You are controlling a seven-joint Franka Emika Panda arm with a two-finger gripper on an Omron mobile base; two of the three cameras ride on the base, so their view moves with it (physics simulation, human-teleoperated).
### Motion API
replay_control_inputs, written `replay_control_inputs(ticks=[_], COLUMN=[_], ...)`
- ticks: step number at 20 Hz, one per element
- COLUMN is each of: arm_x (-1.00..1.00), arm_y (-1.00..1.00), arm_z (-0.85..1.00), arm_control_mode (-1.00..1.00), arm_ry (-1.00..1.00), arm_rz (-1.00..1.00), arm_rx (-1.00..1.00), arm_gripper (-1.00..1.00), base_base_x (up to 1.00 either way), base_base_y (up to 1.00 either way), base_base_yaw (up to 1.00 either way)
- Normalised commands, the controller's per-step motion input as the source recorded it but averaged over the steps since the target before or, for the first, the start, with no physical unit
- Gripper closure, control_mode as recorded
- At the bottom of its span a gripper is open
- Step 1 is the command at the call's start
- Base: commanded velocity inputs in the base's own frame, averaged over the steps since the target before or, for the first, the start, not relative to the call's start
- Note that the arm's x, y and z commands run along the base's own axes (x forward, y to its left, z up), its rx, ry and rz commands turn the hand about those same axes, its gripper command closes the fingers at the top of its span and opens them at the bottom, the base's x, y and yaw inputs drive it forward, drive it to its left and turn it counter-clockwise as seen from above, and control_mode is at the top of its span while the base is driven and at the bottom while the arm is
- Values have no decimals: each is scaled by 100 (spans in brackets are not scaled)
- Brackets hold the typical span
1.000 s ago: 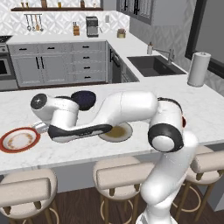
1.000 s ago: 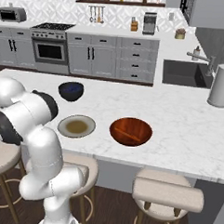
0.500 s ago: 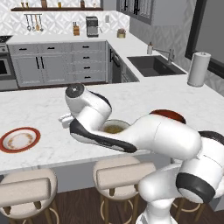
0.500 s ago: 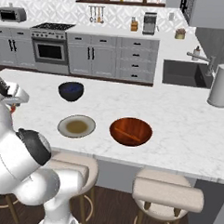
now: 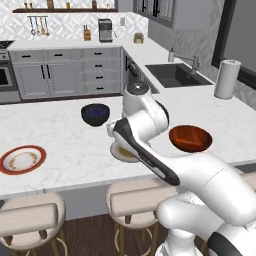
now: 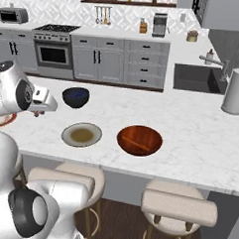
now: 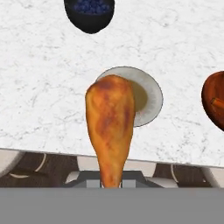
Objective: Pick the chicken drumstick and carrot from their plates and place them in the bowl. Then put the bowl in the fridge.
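Hand view: tool (image 7: 110, 181) pinching the chicken drumstick (image 7: 110, 127) at its narrow bone end, meat end hanging high over the grey-rimmed plate (image 7: 146, 97), well above the tabletop (image 7: 39, 87).

Risks, as judgement:
- Thin grip on the tapered end; could swing or slip loose during a fast sweep toward the bowl (image 6: 139, 140).
- Released early, would land on the marble or roll off the near edge toward the stools (image 6: 179, 208).
- Dark blue bowl (image 6: 75, 97) far of the plate; a wrong target if the sweep drifts.
- Carrot (image 6: 136, 143) already lying inside the red-orange bowl, so a hard drop could knock it about.

Room to move:
- Bowl just right of the grey-rimmed plate, bare marble around both.
- Red-rimmed plate (image 5: 22, 160) well apart at the left.
- Paper towel roll (image 6: 236, 92) and sink (image 6: 193, 78) far right, out of the path.
- Near tabletop edge close under the plate and bowl; little margin there.
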Motion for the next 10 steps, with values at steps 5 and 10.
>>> replay_control_inputs(ticks=[5,10], arm_x=[0,0], arm_y=[-100,-100], arm_z=[2,0], arm_control_mode=[-100,-100], arm_ry=[12,13], arm_rz=[0,-1], arm_rx=[0,1], arm_gripper=[100,100], base_base_x=[0,0], base_base_y=[0,0], base_base_yaw=[0,0])
